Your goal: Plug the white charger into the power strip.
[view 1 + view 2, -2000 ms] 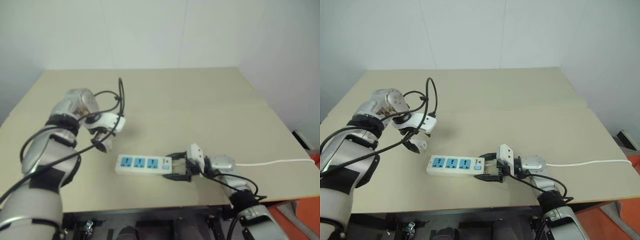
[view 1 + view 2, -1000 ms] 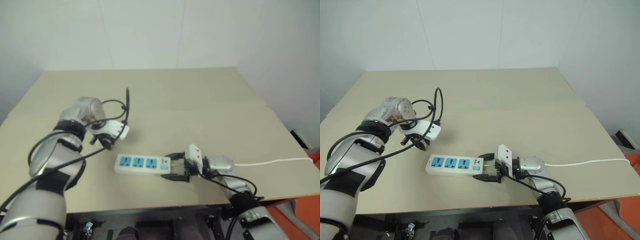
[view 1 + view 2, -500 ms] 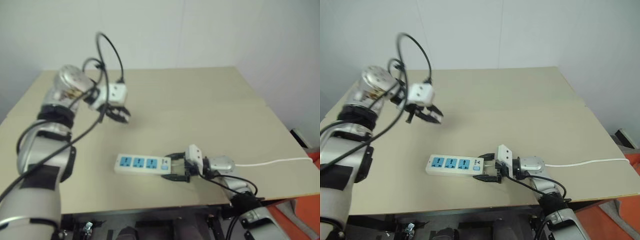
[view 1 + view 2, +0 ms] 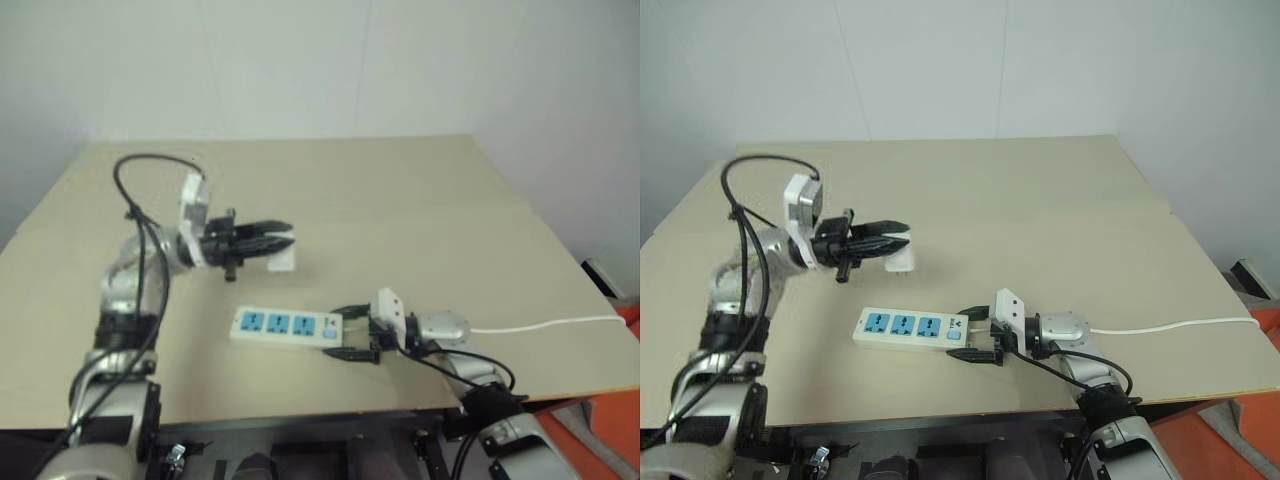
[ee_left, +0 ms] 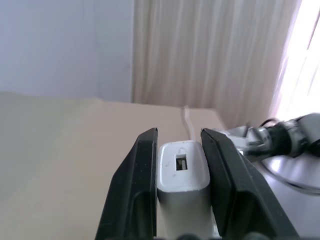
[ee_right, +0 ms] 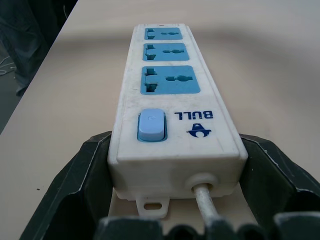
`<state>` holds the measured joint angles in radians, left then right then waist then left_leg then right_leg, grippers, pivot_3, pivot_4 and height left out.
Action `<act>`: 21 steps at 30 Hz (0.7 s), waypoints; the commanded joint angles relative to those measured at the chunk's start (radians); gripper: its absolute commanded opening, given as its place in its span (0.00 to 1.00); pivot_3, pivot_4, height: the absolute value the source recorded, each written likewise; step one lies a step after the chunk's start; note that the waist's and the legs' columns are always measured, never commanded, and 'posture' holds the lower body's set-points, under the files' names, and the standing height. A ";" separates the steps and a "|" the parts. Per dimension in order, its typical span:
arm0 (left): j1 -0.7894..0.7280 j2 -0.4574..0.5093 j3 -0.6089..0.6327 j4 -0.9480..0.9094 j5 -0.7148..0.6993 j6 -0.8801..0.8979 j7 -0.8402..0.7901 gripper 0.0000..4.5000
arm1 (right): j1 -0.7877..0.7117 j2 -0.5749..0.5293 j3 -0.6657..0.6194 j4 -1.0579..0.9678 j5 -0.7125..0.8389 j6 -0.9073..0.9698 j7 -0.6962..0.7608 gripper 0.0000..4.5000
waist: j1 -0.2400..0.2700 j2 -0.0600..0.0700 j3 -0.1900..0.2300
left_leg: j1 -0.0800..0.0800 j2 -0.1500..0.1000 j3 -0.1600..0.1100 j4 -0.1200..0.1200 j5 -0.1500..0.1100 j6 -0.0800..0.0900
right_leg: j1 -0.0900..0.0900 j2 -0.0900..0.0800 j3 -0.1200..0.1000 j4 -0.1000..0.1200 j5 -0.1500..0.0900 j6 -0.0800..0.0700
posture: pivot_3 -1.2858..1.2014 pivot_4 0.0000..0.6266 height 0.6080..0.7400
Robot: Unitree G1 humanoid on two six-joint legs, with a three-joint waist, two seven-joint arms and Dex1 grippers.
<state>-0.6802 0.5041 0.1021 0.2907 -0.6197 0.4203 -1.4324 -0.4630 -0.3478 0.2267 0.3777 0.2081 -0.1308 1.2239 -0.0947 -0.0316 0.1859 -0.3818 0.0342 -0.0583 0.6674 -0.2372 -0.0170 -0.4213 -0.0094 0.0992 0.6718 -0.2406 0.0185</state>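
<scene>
The white charger (image 5: 182, 170) is a small cube clamped between my left gripper's two black fingers (image 5: 142, 180). My left gripper (image 4: 283, 238) points level toward the right and holds the charger (image 4: 902, 261) in the air, just behind the power strip (image 4: 285, 326). The strip lies flat near the table's front edge with its three blue socket faces (image 6: 170, 79) up and bare. My right gripper (image 4: 350, 334) is shut on the strip's switch end (image 6: 172, 145), one finger on each long side.
The strip's thin white cord (image 4: 550, 323) runs right over the tan table (image 4: 420, 200) to its right edge. A loose black cable (image 4: 760, 165) loops above my left wrist. A white wall stands behind the table.
My left arm rose and turned, so its gripper points right with the charger just behind the strip. The right gripper and the strip stayed still.
</scene>
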 commanded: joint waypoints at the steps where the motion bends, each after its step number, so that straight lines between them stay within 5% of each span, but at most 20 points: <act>1: 0.028 -0.011 0.019 -0.031 -0.045 0.037 0.009 0.23 | -0.025 0.005 0.011 0.024 -0.002 0.024 0.020 0.76 | -0.001 0.000 0.000 | 0.000 0.000 0.000 0.000 0.000 0.000 | 0.000 0.000 0.000 0.000 0.000 0.000 | 0.52 0.24 1.00; 21: 0.082 -0.040 -0.071 0.090 0.059 -0.093 -0.137 0.23 | -0.090 0.012 0.021 0.174 -0.032 -0.039 0.098 0.76 | -0.002 0.000 0.000 | 0.001 0.000 0.001 0.000 0.000 0.000 | 0.001 0.000 0.000 -0.001 0.000 0.000 | 0.52 0.24 1.00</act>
<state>-0.5949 0.4658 0.0380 0.3770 -0.5725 0.3613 -1.5518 -0.5599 -0.3334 0.2268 0.5312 0.2091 -0.1721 1.3182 -0.0967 -0.0320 0.1855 -0.3810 0.0341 -0.0577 0.6671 -0.2372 -0.0171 -0.4204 -0.0092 0.0996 0.6706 -0.2405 0.0184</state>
